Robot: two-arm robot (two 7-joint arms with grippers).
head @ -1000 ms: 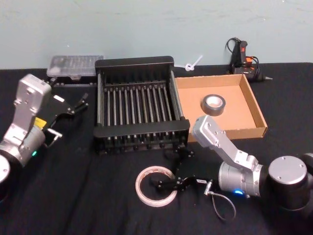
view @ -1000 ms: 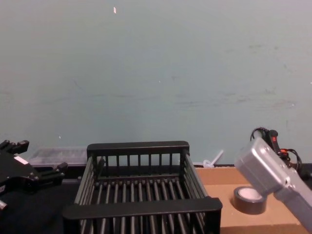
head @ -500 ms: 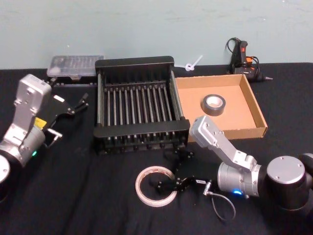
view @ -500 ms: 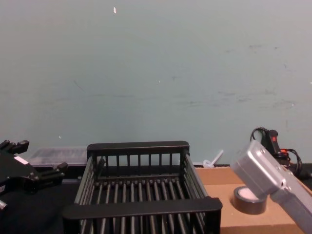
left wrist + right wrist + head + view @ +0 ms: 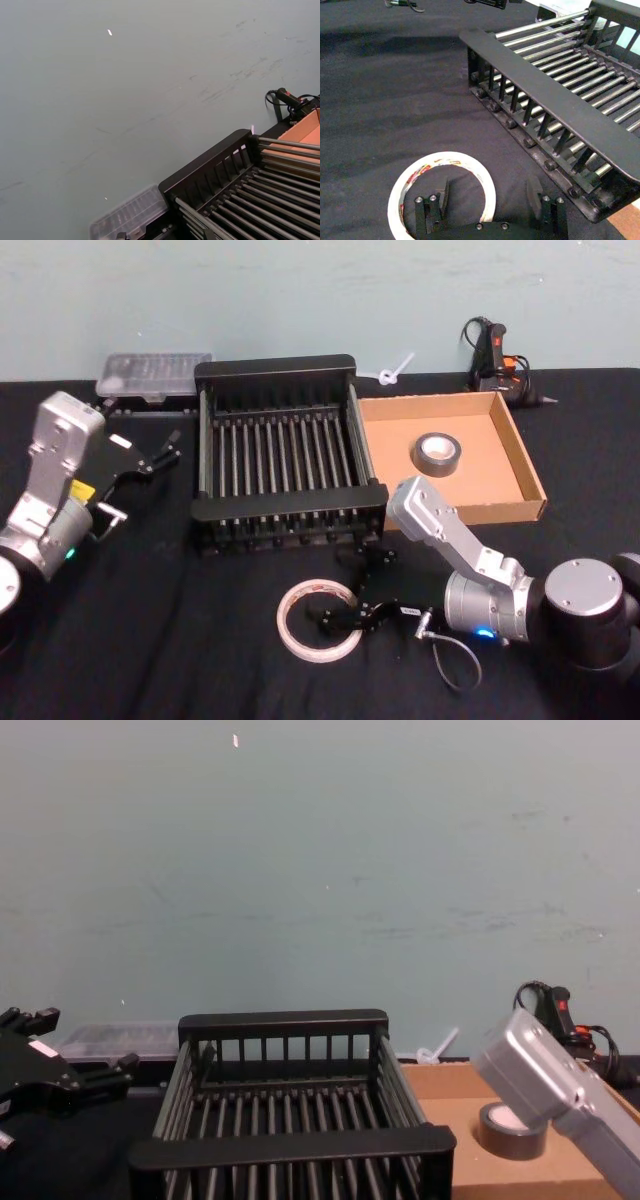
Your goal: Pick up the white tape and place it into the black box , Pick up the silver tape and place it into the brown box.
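Note:
The white tape lies flat on the black cloth in front of the black box. My right gripper is open and low over it. In the right wrist view one finger stands inside the ring of the white tape and the other outside it, toward the black box. The silver tape lies inside the brown box, and the chest view shows the silver tape behind my right arm. My left gripper is parked open at the left of the black box.
A clear plastic case sits behind the black box at the left. At the back stand a glue gun and a white zip tie. A cable loop hangs by my right wrist.
My right arm has eased very slightly to the left over the white tape. The left arm and both tapes have stayed put.

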